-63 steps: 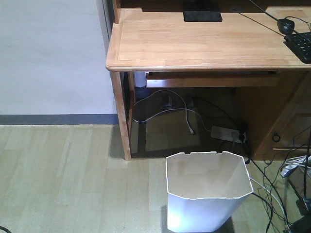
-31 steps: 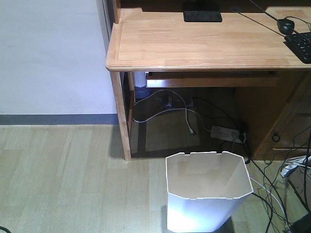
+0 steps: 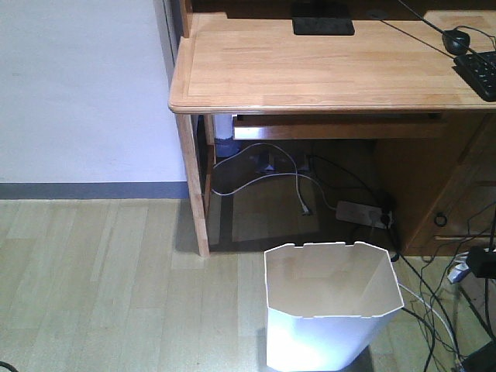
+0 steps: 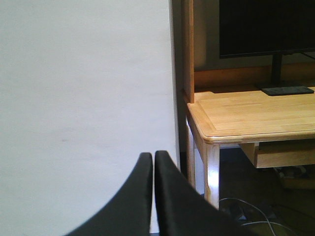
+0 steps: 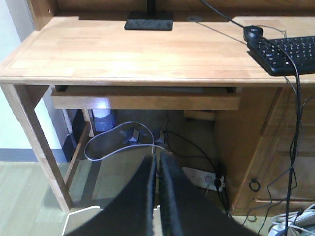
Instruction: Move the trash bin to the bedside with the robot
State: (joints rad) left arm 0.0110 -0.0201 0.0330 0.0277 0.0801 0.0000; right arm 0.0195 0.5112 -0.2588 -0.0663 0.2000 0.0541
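The right gripper [image 5: 157, 160] hangs low with its two black fingers [image 5: 143, 196] pressed together, only a thin slit between them. Beneath them, a corner of the trash bin [image 3: 333, 310] shows white at the bottom edge of the right wrist view, partly hidden by the fingers. The left gripper [image 4: 150, 156] is likewise closed, one finger flat against the other, and faces the white wall [image 4: 83, 88] just beside the front left corner of the desk [image 3: 310, 70]. The bin stands upright on the pale plank floor [image 3: 101, 287], in front of the opening under the desk and just right of its front left leg [image 3: 195, 186]. Its notched octagonal rim is open to the top. What shows of its inside is plain, shaded wall, and its bottom is out of sight. Black cables [image 3: 434, 318] trail on the floor just right of the bin. Farther back, under the desk, a white cable [image 3: 263, 167] loops over the floor and a power strip [image 3: 360, 213] lies near the right-hand cabinet. A pale bluish container [image 5: 102, 115] stands by the back left leg, too dim to tell what it holds. A pull-out shelf [image 5: 145, 97] hangs beneath the desk top. On the top, a black keyboard [image 5: 290, 51] lies at the right edge, a mouse [image 5: 252, 33] sits just beyond it, and a monitor base [image 5: 148, 22] rests at the back edge.
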